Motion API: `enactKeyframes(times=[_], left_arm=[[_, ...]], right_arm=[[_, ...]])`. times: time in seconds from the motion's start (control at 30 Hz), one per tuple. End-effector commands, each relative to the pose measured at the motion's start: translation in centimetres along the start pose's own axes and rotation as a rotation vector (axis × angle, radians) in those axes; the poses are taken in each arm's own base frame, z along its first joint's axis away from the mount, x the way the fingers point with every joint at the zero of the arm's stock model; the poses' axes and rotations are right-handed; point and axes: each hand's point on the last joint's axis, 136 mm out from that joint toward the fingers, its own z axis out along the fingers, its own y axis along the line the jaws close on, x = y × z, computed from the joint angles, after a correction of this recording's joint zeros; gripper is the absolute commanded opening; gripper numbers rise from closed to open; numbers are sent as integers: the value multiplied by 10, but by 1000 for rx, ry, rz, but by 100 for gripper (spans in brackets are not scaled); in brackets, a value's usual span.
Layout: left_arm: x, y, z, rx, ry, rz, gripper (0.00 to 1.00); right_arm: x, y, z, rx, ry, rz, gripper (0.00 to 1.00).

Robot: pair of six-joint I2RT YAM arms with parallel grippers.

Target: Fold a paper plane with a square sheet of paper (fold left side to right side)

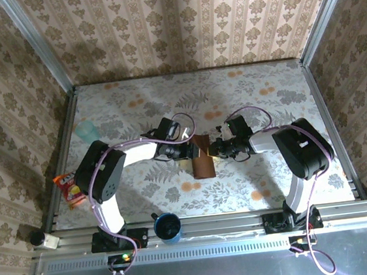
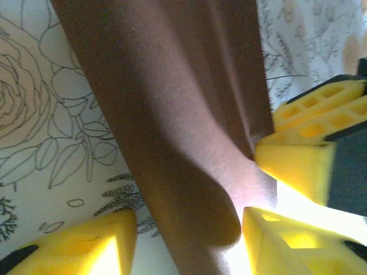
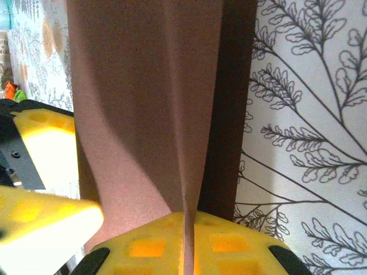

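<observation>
The square sheet of paper [image 1: 204, 163] is dark reddish-brown and lies mid-table, folded into a narrow upright strip. My right gripper [image 1: 213, 149] is shut on its right side. In the right wrist view a raised flap of the paper [image 3: 143, 86] runs into the pinch of that gripper [image 3: 189, 243], above a darker layer lying flat. My left gripper [image 1: 189, 150] is at the sheet's left side and stands open [image 2: 189, 246]. Its yellow fingers straddle the bulging paper [image 2: 172, 114] without closing on it. The right gripper's fingertips [image 2: 304, 154] press on the paper close by.
A dark blue cup [image 1: 168, 226] stands at the near edge between the arm bases. A pale teal cup [image 1: 86, 129] stands at the far left, and an orange snack packet [image 1: 69, 189] lies at the left edge. Patterned walls enclose the table [image 1: 254, 189].
</observation>
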Motion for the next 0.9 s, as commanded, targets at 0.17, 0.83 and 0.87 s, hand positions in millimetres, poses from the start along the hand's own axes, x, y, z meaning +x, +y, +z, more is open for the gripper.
enactKeyframes(times=[0.17, 0.83, 0.87], left_arm=[[13, 17, 16, -89, 46, -15, 43], [34, 38, 42, -223, 177, -19, 43], [34, 38, 43, -226, 179, -21, 43]], right_arm=[[-3, -2, -10, 68, -19, -24, 22], [-17, -30, -86, 269, -204, 18, 42], [-17, -30, -87, 268, -205, 19, 42]])
